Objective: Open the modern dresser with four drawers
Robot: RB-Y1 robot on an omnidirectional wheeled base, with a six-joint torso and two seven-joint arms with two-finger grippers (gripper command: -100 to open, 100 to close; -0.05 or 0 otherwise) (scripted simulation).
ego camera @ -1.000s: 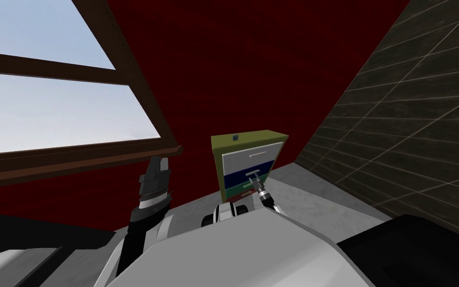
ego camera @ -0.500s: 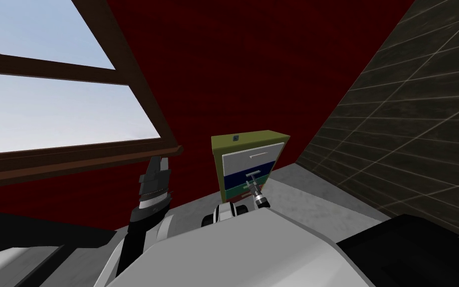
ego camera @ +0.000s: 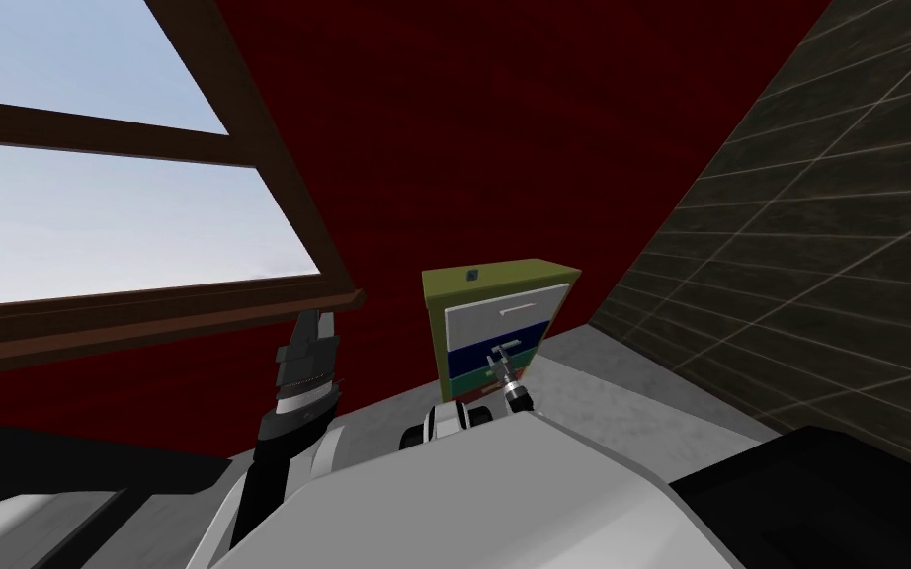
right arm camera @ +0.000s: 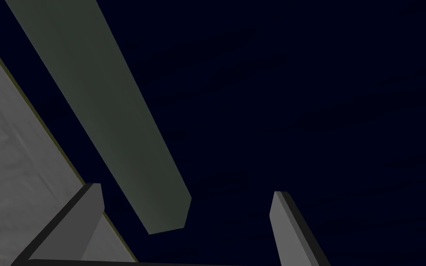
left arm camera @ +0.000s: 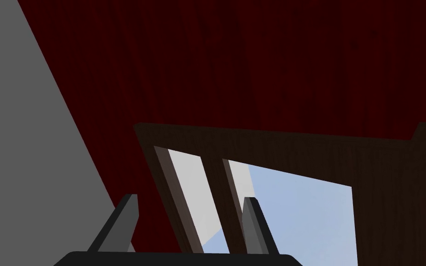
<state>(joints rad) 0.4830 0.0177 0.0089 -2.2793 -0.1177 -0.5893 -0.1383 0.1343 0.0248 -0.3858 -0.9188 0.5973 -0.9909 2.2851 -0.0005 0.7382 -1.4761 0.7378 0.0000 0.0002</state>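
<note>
A small boxy dresser (ego camera: 496, 282) with an olive-yellow top and four drawer fronts, white, navy, green and red from the top down, stands on the grey floor (ego camera: 621, 370) against the dark red wall (ego camera: 503, 128), straight ahead of the robot. The right gripper (right arm camera: 185, 189) is up close to the navy drawer (ego camera: 473, 348), second from the top. Its two blades are spread wide and clamp nothing. The end of that drawer's long, flat, grey-green bar handle (right arm camera: 115, 115) lies in the gap between them, nearer one blade than the other, and I cannot tell whether it touches either. The left gripper (left arm camera: 190, 197) is held raised beside the brown window frame (ego camera: 147, 306), blades apart and empty. The handle looks rigid and smooth, so I'd expect thin blades to slip off its very end; a hold further along the bar, toward its middle, seems safer. Such a drawer should slide straight out, and an off-centre pull may make it bind.
</note>
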